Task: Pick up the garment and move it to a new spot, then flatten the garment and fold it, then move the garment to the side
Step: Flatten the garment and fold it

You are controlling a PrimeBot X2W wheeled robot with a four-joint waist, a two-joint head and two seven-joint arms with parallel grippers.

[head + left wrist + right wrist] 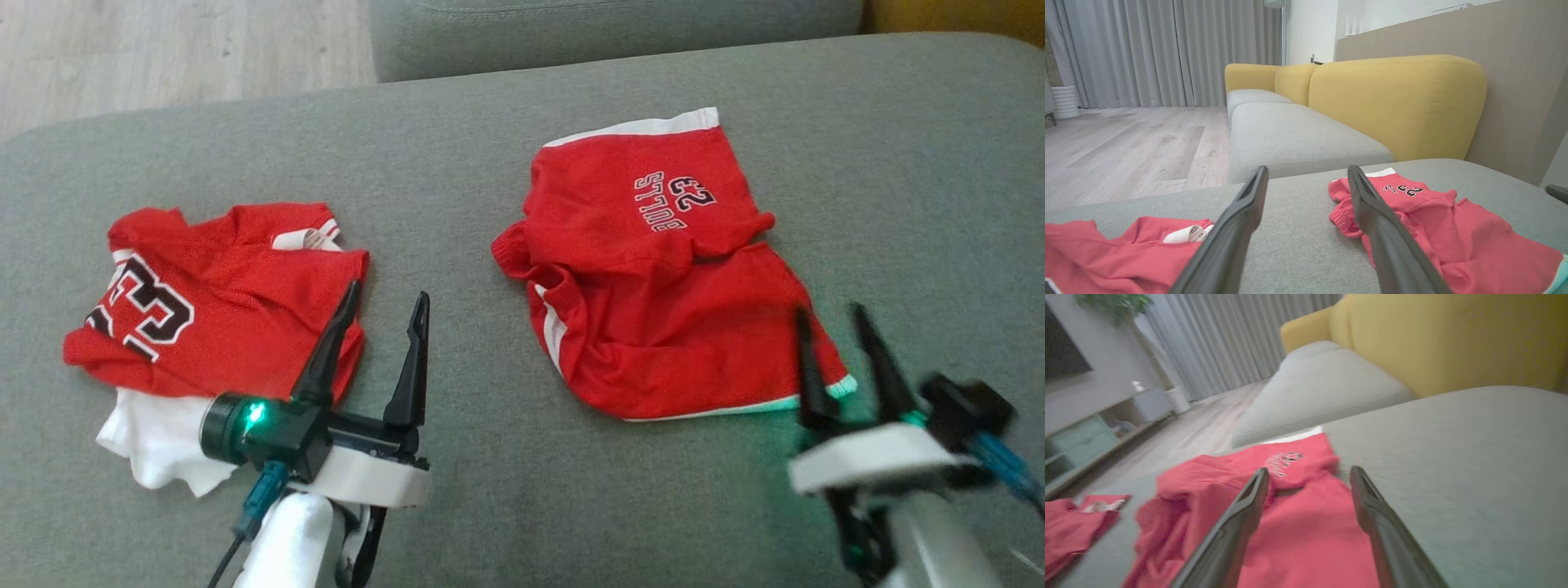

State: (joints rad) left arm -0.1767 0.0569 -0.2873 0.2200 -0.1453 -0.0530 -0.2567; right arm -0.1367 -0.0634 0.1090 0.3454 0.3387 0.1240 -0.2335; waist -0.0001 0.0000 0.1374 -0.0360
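Under the jersey [212, 310], head view, white cloth [155, 445]; left gripper [389, 290], right gripper [829, 310]: fingers [329, 347] spread, empty.

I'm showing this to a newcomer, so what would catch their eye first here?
Two bright red garments on the grey cushion: crumpled red shorts printed 23 at centre right, and a red jersey over white cloth at the left. An open gripper stands near each: the left gripper beside the jersey, the right gripper at the shorts' near hem.
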